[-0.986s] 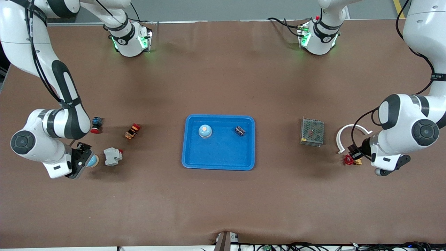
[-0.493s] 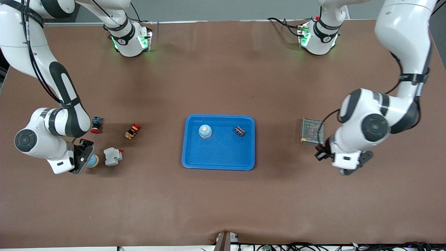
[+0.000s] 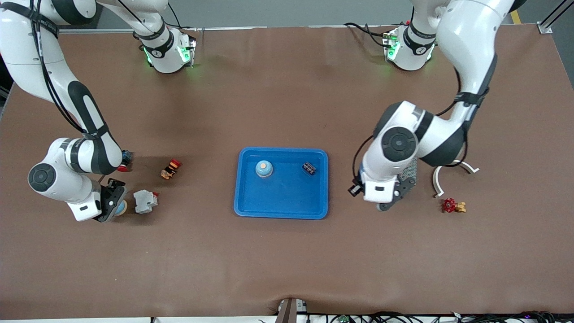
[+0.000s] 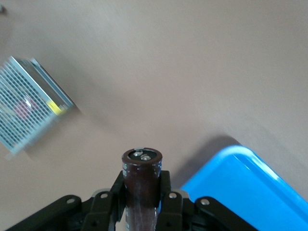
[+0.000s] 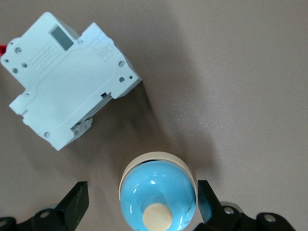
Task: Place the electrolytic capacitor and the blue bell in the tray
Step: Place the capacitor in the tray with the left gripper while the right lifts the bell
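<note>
Left gripper (image 4: 142, 211) clamped on electrolytic capacitor (image 4: 141, 178), carried toward tray (image 3: 281, 204) for drop-off. Right gripper (image 5: 142, 204) spread wide around blue bell (image 5: 157, 195) on table, lined up to grasp.

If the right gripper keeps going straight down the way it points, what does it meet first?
The blue bell: it sits on the table directly under the open right gripper, between its fingers. The white breaker lies off to one side, probably clear.
</note>
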